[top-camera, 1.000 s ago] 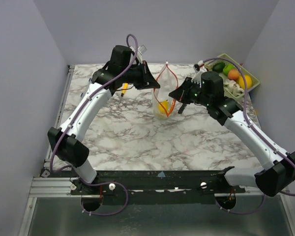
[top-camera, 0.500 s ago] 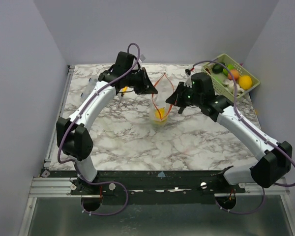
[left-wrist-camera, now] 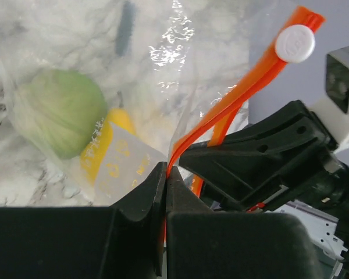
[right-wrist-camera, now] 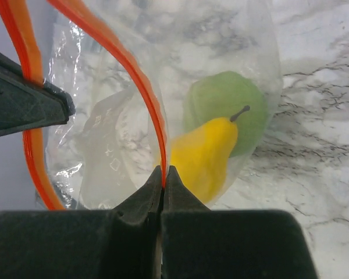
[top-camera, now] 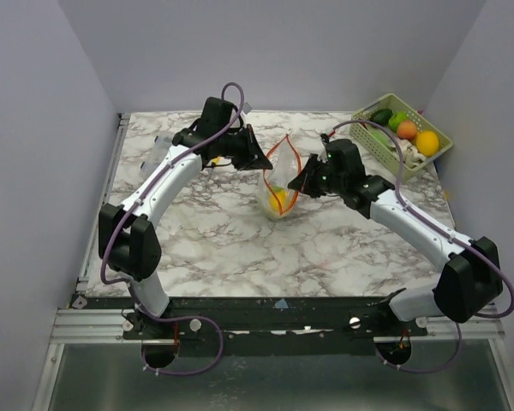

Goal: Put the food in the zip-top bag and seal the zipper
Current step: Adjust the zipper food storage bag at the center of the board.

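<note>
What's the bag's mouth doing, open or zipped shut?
Open: the zipper halves bow apart, left gripper pinching one, right gripper the other.

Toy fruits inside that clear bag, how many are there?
2: a yellow pear lying against a round green fruit, both at the bottom of the bag. Its crinkles may hide more.

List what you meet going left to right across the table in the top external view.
left gripper → zip-top bag → right gripper → pale green basket
</note>
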Robot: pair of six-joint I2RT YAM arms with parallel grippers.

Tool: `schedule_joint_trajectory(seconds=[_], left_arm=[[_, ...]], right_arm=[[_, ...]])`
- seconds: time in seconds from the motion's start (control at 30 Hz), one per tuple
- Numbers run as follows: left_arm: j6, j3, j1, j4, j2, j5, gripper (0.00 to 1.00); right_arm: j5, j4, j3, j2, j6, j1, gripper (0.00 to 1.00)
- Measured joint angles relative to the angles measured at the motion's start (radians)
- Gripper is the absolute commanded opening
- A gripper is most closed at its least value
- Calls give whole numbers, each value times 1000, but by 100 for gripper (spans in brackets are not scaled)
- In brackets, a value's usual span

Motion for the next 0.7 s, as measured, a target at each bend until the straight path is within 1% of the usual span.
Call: schedule_joint_trajectory(seconds=[0.1,0.17,0.27,0.33,0.4,0.43,0.53,0.7], left_arm=[[11,-14,2,-45,6,-18,0],[19,1,3,-46,-17,-21,9],[47,54,3,-46,-48,-18,27],[77,71,3,-34,-70,-21,41],[101,36,3,-22,-106,-35,49],[115,3,3,-18,-128,-48,50],[153,-80,-2,-36,-176,-89,51],[227,-127,-40,-76,-193,-196,52]], right_arm=[[47,-80,58,39,-28,26,0],[68,-105,123,34,-42,55,1],[71,-93,203,26,-40,77,0],[69,-58,208,15,-20,77,0],[68,-17,180,7,21,77,1],[67,-2,166,6,39,77,1],[56,33,114,6,98,77,0],[52,68,83,8,154,77,0]])
